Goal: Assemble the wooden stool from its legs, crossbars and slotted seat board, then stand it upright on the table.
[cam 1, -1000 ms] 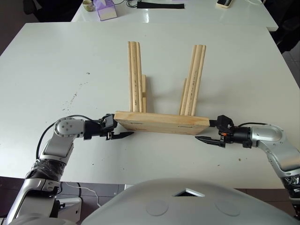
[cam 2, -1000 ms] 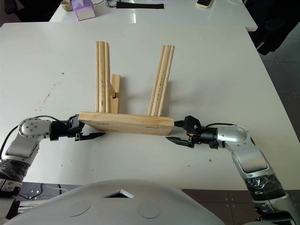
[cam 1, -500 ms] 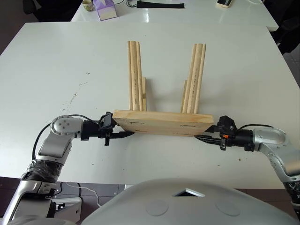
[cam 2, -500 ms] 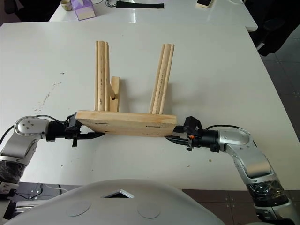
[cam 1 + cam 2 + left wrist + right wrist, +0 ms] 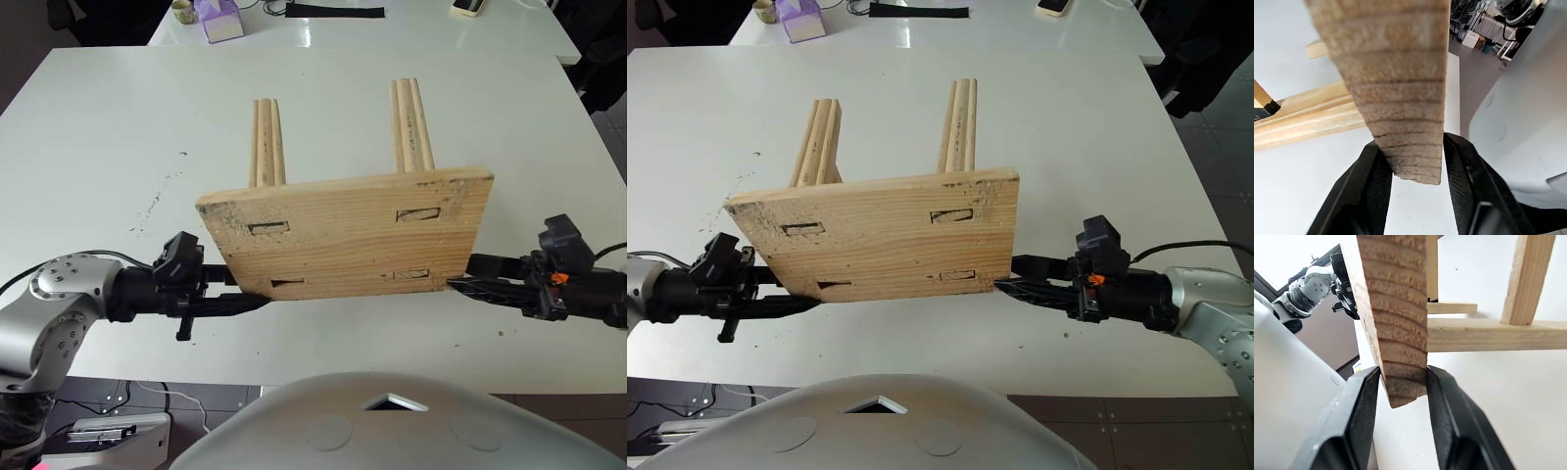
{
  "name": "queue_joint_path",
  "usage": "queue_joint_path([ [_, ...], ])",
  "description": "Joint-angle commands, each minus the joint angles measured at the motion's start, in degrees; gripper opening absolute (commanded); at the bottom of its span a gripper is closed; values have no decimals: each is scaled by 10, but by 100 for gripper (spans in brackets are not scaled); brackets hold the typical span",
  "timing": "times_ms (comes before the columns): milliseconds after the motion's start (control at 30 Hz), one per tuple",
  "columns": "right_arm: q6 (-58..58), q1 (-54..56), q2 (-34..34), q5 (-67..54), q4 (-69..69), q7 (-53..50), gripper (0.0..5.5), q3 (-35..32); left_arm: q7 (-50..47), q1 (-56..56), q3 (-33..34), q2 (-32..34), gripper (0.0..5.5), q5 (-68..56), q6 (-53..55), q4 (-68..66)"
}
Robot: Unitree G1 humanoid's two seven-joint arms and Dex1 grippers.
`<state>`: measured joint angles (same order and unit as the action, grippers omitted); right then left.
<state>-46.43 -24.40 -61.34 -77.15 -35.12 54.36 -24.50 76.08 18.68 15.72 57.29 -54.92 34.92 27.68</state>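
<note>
left jaws and right jaws each pinch one low end of the tilted wooden seat board (image 5: 343, 235).

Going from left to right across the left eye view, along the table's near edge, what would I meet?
First the left gripper, jaws clamped on the board's edge → slotted seat board, tilted up → right gripper, jaws clamped on the opposite edge.
</note>
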Motion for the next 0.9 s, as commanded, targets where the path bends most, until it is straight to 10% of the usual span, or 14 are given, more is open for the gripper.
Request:
queue_joint_path([
  [33, -77, -52, -134, -356, -50, -86, 143, -153, -102, -115, 155, 185, 152, -312, 177, 43],
  [567, -251, 50, -357, -359, 174, 33, 143, -144, -233, -301, -127, 341, 152, -579, 409, -158],
  [900, -149, 93, -222, -359, 137, -154, 192, -89, -367, -505, -293, 245, 201, -578, 483, -263],
])
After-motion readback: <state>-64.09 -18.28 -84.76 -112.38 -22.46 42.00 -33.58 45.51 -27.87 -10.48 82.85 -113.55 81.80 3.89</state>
